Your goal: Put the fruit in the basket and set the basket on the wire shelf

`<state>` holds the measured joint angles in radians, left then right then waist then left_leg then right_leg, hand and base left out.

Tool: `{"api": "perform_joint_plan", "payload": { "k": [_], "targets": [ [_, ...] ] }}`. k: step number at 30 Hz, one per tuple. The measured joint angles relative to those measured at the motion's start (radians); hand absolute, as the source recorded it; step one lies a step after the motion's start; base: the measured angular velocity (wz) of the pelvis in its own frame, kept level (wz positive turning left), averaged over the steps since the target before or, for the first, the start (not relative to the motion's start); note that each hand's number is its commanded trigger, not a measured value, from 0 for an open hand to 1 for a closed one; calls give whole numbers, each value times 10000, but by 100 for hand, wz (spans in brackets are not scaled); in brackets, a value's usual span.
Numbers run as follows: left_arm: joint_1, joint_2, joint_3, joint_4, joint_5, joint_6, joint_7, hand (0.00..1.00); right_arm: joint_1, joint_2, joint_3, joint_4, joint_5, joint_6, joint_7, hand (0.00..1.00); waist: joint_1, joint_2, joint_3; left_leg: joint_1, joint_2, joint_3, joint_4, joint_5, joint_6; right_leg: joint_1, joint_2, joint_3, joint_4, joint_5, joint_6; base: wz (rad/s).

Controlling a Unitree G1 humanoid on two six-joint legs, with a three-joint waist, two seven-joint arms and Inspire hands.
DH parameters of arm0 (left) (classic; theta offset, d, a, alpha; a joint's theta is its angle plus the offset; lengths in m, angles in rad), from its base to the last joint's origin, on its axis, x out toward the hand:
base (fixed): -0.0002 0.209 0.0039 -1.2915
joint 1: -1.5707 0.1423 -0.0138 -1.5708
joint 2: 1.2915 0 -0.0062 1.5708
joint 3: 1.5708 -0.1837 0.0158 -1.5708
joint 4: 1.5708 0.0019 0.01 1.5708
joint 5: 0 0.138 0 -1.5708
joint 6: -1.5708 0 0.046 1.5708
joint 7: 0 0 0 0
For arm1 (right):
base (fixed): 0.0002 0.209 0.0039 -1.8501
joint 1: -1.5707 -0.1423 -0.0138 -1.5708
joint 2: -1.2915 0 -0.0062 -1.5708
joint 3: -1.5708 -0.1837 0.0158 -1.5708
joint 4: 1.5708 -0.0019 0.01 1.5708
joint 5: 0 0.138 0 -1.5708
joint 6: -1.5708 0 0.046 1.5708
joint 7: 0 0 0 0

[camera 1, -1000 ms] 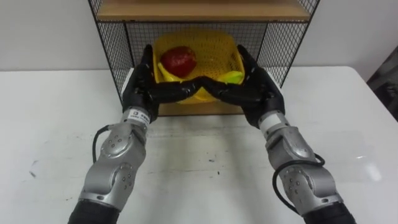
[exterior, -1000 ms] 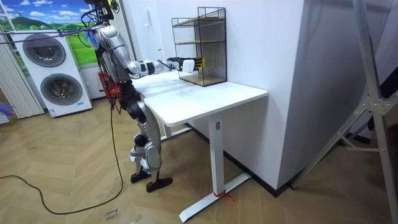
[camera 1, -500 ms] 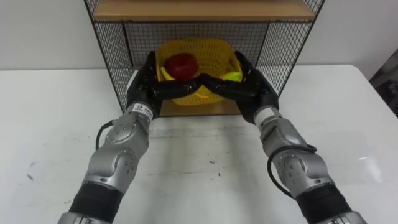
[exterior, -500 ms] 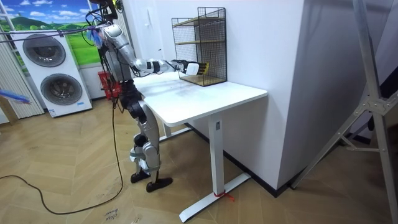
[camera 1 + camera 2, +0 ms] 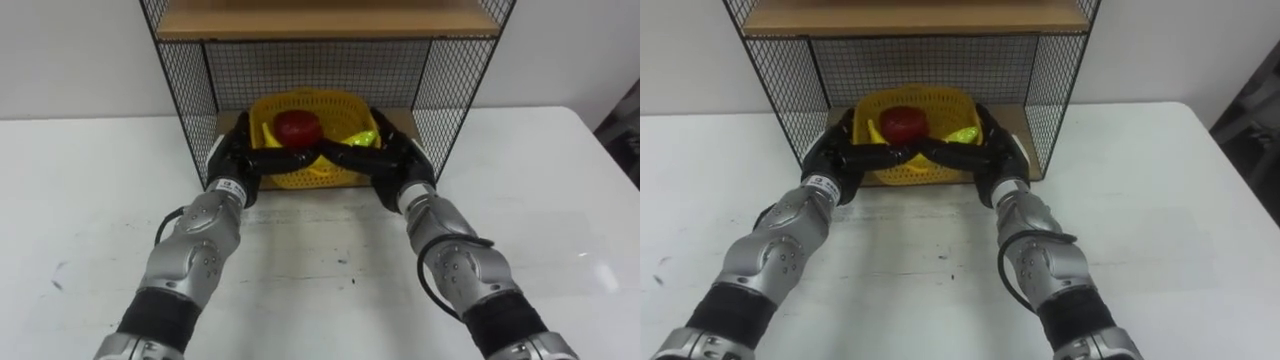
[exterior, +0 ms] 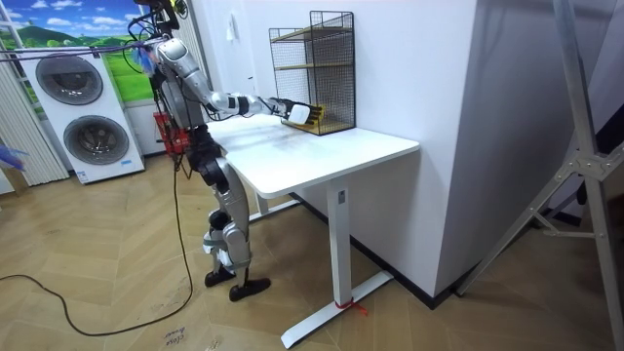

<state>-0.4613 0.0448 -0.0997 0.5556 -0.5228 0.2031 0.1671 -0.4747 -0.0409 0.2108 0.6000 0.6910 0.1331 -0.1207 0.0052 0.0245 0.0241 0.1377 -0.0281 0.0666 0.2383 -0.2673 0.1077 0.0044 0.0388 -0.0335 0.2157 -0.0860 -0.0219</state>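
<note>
One white bench point(image 5: 560, 200). One wire shelf point(image 5: 190, 100) at its 12 o'clock, wooden boards. One yellow lattice basket point(image 5: 345, 105) inside lowest tier. Two hands: left robot hand point(image 5: 238, 160) at basket's 9 o'clock, right robot hand point(image 5: 395, 160) at 3 o'clock, fingers curled along front rim, gripping. Three fruits inside: one red round fruit point(image 5: 298, 127), one yellow banana point(image 5: 268, 135), one yellow-green piece point(image 5: 362, 138).

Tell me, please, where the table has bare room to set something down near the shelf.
The table lies bare left of the wire shelf, right of it, and in front between the two forearms. The shelf's bottom level is crowded: the basket sits in its middle, with the left hand and right hand clasped round it.
</note>
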Motion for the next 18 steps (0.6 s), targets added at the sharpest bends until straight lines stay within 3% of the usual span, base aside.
{"api": "perform_joint_plan", "payload": {
  "k": [18],
  "targets": [
    [-230, -121, 191, 650, -349, 176, -6, 0, -185, 75, 1, 549, 105, 130, 2, 0, 9, 3, 0, 336, -6, 16, -1, 10, 2, 314, -7, 3, 46, 1, -2, 0]
  ]
}}
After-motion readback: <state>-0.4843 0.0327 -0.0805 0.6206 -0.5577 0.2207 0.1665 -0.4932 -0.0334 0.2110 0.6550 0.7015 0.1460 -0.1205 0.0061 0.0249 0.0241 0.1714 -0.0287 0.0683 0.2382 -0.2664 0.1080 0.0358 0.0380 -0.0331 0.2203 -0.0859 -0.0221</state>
